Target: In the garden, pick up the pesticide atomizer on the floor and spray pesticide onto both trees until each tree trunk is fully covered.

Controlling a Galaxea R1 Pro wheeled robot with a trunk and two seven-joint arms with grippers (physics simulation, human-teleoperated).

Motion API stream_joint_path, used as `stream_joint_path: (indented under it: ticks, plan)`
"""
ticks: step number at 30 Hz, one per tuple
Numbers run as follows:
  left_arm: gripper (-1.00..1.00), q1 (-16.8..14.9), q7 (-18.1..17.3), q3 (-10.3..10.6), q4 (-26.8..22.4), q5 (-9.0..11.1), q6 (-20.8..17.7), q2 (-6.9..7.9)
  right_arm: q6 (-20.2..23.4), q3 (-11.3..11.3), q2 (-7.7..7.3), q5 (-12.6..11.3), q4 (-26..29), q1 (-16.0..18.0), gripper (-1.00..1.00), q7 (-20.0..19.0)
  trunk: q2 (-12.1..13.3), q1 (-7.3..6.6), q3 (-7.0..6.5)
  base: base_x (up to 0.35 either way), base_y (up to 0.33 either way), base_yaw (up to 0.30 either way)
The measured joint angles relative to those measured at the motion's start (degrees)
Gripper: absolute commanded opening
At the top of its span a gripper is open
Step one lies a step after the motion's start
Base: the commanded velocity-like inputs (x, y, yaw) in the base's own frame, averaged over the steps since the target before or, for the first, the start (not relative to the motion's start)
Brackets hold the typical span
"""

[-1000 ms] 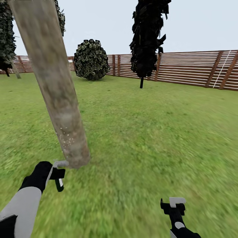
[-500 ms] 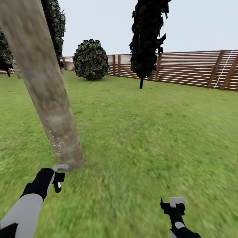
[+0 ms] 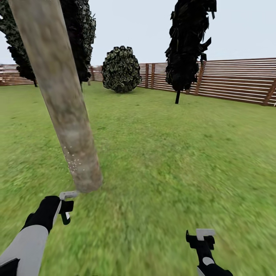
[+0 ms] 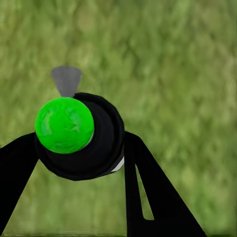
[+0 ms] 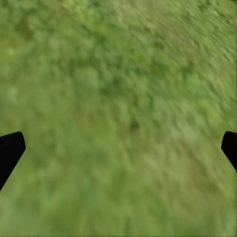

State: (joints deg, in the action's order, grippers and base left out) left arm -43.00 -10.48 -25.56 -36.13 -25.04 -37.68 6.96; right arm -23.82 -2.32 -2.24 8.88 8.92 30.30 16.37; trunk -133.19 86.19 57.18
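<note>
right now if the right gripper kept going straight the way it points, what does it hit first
Most likely the grass floor. The right gripper is open with nothing between its fingertips, and its wrist view looks onto bare lawn. How far off the ground lies is unclear.

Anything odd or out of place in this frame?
Only one thing: the trunk leans across the head view, probably from camera tilt, since its base meets the grass normally. White specks dot its lower part near the left claw, which grips the atomizer.
</note>
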Motion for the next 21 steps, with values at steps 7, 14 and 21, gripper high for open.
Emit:
stream_joint_path:
  ticks: [7,14,21]
  plan:
    - [-1.00,-0.01,-0.15,-0.04,0.06,-0.17,-1.10,0.58,0.01,-0.01,-0.05,0.02,0.01,-0.01,1.00,0.00,0.00,-0.02,0.00,0.170,-0.242,0.238]
    - [-1.00,-0.07,-0.07,0.30,0.10,-0.15,-3.56,0.26,0.01,0.01,-0.06,0.01,0.02,-0.02,1.00,0.00,0.00,-0.02,0.00,0.230,-0.202,0.011]
    - [-1.00,0.93,2.56,0.18,0.20,-0.43,-3.24,0.29,0.01,0.02,0.01,0.02,-0.06,-0.02,1.00,0.00,0.00,-0.01,0.00,0.182,-0.221,0.000]
